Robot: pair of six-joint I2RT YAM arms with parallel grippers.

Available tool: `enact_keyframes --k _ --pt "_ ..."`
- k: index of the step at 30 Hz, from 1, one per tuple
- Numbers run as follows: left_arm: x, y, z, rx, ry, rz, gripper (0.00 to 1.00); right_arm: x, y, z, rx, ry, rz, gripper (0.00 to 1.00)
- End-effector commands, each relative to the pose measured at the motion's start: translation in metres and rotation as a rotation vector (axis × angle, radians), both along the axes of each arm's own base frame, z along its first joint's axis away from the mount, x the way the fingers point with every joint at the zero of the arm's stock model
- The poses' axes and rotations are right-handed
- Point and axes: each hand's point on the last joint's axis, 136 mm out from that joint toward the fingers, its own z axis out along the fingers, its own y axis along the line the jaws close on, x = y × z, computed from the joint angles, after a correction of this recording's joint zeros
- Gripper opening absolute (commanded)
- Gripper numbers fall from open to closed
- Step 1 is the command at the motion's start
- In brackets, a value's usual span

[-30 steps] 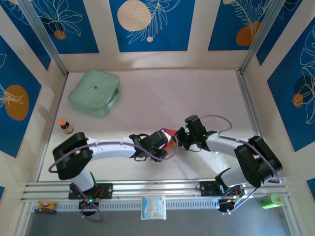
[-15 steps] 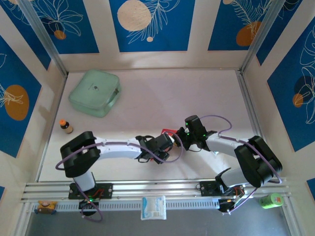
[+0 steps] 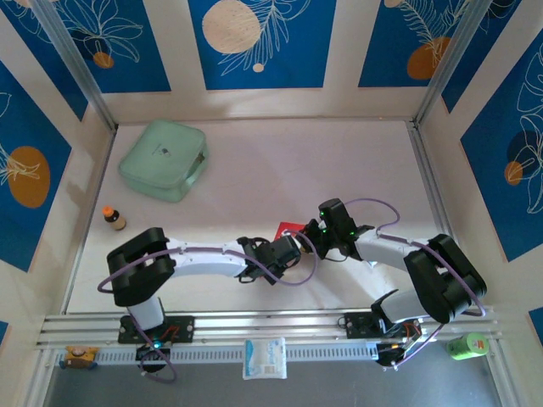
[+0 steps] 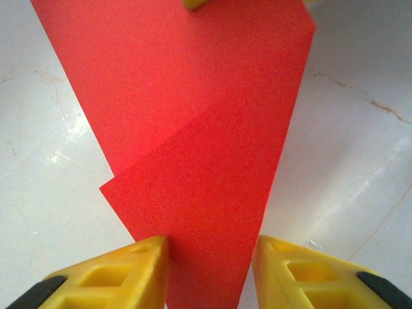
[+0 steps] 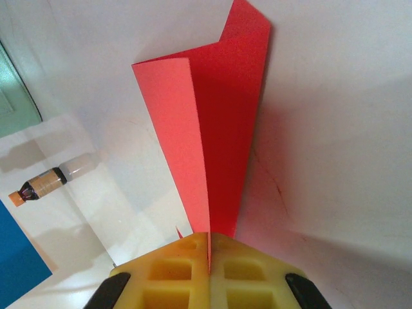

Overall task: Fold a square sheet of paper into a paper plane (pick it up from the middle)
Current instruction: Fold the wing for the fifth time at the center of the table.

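Your table (image 3: 254, 170) was white and walled in, with both arms reaching in to meet near its middle, slightly toward the near edge. The mint case (image 3: 164, 159) sat at the far left corner, well apart from your work. You had the red paper (image 4: 206, 129) between the two claws at that meeting point. It was folded, and the left wrist view showed one flap lying diagonally over the other, with the whole piece tapering toward the left claw. The right wrist view showed it standing as a narrow V-fold, tapering down into the right claw. Your right claw (image 5: 209, 239) was fully closed, its yellow pads pinched flat on the narrow end of the paper. Your left claw (image 4: 209, 251) stood partway open, one pad on each side of the paper's other narrow end and right against its edges. I couldn't tell whether it was actually squeezing. I also couldn't tell whether the paper touched the table. A white packet (image 3: 265, 358) lay on the front rail between the arm bases. A small bottle (image 3: 113, 219) with an orange cap stood by the left wall, nearer you than the case.
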Motion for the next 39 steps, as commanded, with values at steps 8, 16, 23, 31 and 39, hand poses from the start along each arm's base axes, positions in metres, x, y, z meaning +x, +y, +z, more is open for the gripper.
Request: enact_keyframes --k 8,16,23,31,39 --pt "0.0010 -0.0004 -0.0003 0.034 -0.023 0.002 0.29 0.0033 0.0034 0.0147 0.029 -0.018 0.008 0.00" --pt "0.0018 0.0022 -0.0015 0.046 -0.030 0.013 0.25 0.0023 0.0026 0.0147 0.029 -0.017 0.007 0.00" --pt "0.0027 0.0019 0.0008 0.039 -0.037 0.018 0.20 0.0019 0.0024 0.0139 0.029 -0.016 0.005 0.00" --pt "0.0050 0.0059 0.0029 0.051 -0.058 0.020 0.23 0.0027 0.0029 0.0151 0.032 -0.019 0.005 0.00" --pt "0.0057 0.0070 0.0037 0.054 -0.063 0.018 0.17 0.0029 0.0034 0.0154 0.033 -0.019 0.007 0.00"
